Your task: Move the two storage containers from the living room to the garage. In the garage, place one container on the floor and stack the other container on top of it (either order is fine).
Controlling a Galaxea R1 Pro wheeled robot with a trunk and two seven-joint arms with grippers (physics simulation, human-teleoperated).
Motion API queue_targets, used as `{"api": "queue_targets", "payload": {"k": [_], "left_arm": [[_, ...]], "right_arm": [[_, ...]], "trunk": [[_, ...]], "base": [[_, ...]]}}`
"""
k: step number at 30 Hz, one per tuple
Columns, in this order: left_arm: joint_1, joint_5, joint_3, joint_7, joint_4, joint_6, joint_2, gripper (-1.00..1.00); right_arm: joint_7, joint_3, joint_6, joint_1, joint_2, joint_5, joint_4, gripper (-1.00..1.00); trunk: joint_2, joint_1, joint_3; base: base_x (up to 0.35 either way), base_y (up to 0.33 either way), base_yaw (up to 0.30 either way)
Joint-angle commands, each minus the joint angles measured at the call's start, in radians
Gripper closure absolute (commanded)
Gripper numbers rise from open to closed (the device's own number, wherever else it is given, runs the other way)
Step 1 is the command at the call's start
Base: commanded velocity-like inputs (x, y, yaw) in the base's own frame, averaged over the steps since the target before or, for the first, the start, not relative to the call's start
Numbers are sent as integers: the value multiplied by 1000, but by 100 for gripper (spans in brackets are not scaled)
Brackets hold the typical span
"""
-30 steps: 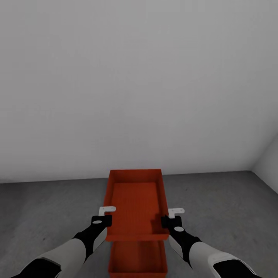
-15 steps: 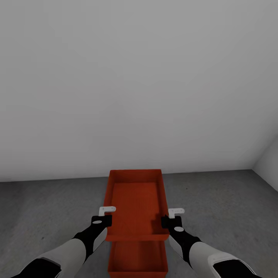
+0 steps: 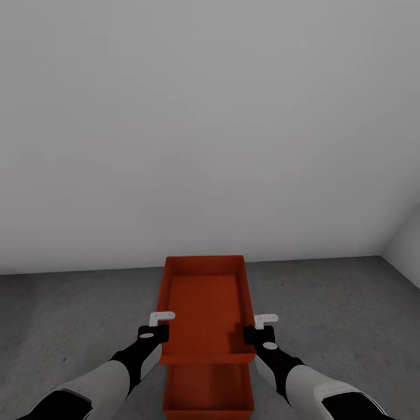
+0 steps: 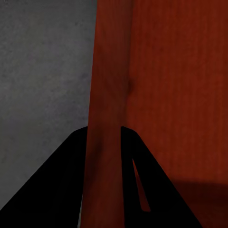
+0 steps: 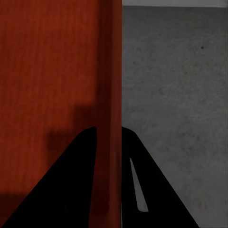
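I hold one orange-red storage container (image 3: 204, 303) by its two long side walls, over the dark grey garage floor (image 3: 70, 315). My left gripper (image 3: 158, 328) is shut on its left wall (image 4: 107, 95), which runs between the black fingers (image 4: 66, 180). On the opposite wall (image 5: 109, 71) my right gripper (image 3: 256, 329) is shut the same way. The second storage container (image 3: 207, 391) sits lower and nearer to me, its far part hidden under the held one. Whether the two touch I cannot tell.
A plain pale grey wall (image 3: 204, 116) rises just beyond the containers. A second wall (image 3: 408, 245) meets it in a corner at the far right. Bare concrete lies on both sides of the containers.
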State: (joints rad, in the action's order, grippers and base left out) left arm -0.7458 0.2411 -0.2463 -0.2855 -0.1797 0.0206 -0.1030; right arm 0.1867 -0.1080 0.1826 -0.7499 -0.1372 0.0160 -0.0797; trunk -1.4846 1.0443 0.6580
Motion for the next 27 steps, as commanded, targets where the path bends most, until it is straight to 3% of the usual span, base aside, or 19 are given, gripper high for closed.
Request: {"api": "queue_targets", "payload": {"k": [1, 9, 17, 27], "left_arm": [[-1, -18, 45, -12, -12, -39, 1, 100], [-1, -15, 45, -12, -13, -39, 0, 100], [-1, 52, 44, -12, -11, -39, 0, 100], [-1, 60, 44, -11, -10, -39, 1, 100]], "right_arm": [[77, 21, 5, 0, 0, 13, 55, 100], [78, 21, 5, 0, -1, 14, 55, 100], [79, 21, 5, 0, -1, 15, 55, 100], [80, 21, 5, 0, -1, 16, 55, 100]], "trunk": [[0, 0, 1], [0, 0, 1], [0, 0, 1], [0, 0, 1]], "base": [[0, 0, 0], [-21, 9, 0], [-257, 105, 0], [-232, 97, 0]]}}
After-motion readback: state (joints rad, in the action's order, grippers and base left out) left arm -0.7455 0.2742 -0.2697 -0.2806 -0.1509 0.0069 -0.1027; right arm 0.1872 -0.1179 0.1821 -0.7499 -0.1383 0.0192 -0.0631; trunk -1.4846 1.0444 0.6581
